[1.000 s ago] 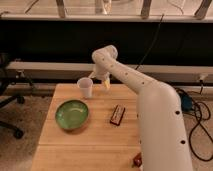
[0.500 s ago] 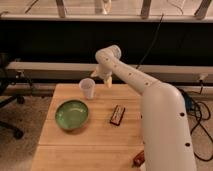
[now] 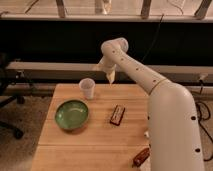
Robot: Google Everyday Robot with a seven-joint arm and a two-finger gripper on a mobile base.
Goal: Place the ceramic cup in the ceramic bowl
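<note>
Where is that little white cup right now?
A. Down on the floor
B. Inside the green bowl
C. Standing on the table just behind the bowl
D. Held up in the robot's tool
C: the ceramic cup stands upright on the table beyond the ceramic bowl, and the tool hangs beside the cup, not touching it.

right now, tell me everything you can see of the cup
The cup is small, plain white, handleless, tapering toward its base, ceramic-looking. It stands upright, mouth up, near the table's back edge, behind the bowl and apart from it. The gripper hangs beside it, not touching.
</note>
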